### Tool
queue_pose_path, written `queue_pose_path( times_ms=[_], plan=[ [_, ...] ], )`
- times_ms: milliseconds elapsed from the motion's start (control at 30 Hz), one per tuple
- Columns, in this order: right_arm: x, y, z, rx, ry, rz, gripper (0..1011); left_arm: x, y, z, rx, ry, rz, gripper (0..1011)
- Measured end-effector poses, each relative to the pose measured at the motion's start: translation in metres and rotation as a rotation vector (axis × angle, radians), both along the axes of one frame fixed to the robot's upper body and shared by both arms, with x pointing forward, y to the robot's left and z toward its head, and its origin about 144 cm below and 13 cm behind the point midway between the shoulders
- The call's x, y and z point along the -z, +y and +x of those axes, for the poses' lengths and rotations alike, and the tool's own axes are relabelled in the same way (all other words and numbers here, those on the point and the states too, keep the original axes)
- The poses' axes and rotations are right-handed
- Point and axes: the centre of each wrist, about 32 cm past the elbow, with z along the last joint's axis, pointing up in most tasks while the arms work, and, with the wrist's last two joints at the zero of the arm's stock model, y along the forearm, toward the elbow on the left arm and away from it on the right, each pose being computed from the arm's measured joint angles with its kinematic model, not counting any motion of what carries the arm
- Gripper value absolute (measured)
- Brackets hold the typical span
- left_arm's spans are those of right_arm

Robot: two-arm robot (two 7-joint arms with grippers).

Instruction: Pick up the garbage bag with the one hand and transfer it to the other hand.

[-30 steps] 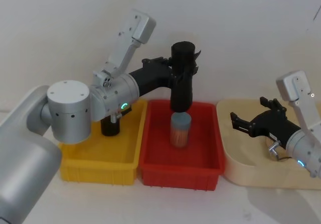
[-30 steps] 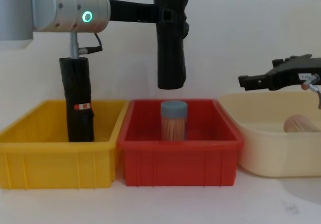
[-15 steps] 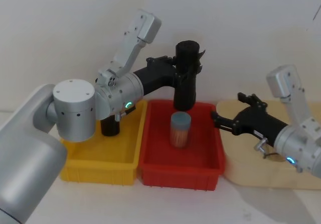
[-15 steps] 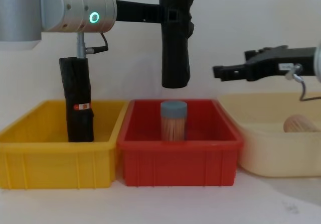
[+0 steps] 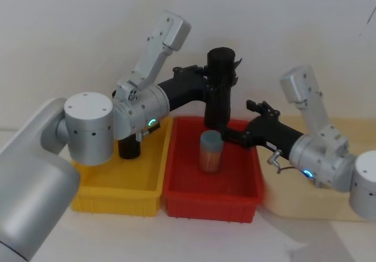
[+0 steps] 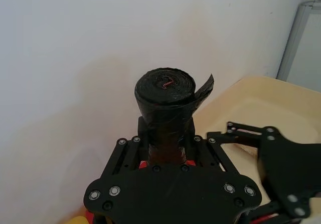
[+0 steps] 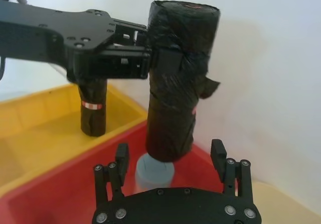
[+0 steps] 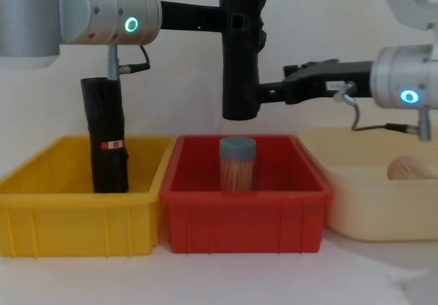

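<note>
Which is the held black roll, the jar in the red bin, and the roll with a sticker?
garbage bag (image 8: 239,79), chest view, middle of the roll.
jar (image 8: 237,175), chest view, its side.
stickered roll (image 8: 106,113), chest view, upper half.

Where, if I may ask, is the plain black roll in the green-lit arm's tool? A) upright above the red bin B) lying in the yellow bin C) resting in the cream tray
A: the left tool holds the garbage bag upright over the red bin; the right tool is open at its lower end.
</note>
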Motion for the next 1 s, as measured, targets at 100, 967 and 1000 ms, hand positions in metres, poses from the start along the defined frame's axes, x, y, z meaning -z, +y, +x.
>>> queue_pose_path(
  times_ms=[100, 967, 1000],
  plan=[
    [0.001, 0.008, 0.009, 0.007, 0.003, 0.005, 1000, 0.000, 0.000, 0.000, 0.000, 0.000, 0.000, 375],
    [0.003, 0.044, 0.051, 0.065, 0.022, 0.026, 929, 0.000, -0.001, 0.001, 0.001, -0.001, 0.001, 375],
    [0.003, 0.045, 0.052, 0.066, 0.023, 0.026, 908, 0.000, -0.001, 0.001, 0.001, -0.001, 0.001, 375]
  ],
)
